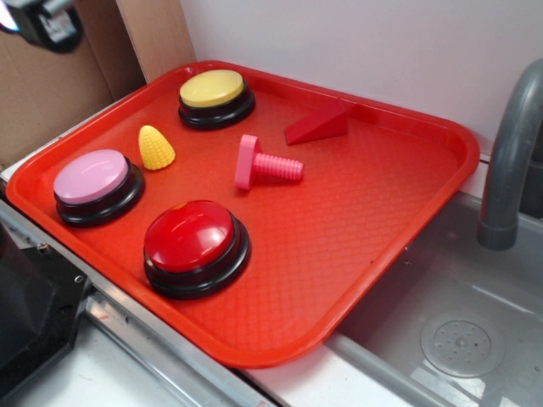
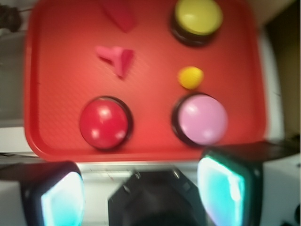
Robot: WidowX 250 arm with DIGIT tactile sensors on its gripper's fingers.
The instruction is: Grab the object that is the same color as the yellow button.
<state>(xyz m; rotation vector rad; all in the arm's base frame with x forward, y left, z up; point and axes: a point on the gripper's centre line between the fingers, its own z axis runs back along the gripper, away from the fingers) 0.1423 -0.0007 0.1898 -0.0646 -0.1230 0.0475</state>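
A small yellow corn-cob toy [image 1: 156, 147] [image 2: 190, 77] lies on the red tray [image 1: 407, 229], between the yellow button [image 1: 215, 97] [image 2: 197, 19] and the pink button [image 1: 95, 185]. The yellow button has a yellow dome on a black base and stands at the tray's far corner. In the blurred wrist view my gripper [image 2: 141, 186] is open and hovers high, just off the tray's near edge, with nothing between its fingers [image 2: 221, 186]. The corn sits well ahead of the right finger. In the exterior view only a dark part of the arm [image 1: 47, 24] shows at the top left corner.
A red button [image 1: 195, 246], a pink bolt [image 1: 265, 164] and a red wedge [image 1: 318, 125] also sit on the tray. A grey faucet [image 1: 509, 161] rises over a sink [image 1: 458, 339] at right. A cardboard box [image 1: 51, 93] stands at back left.
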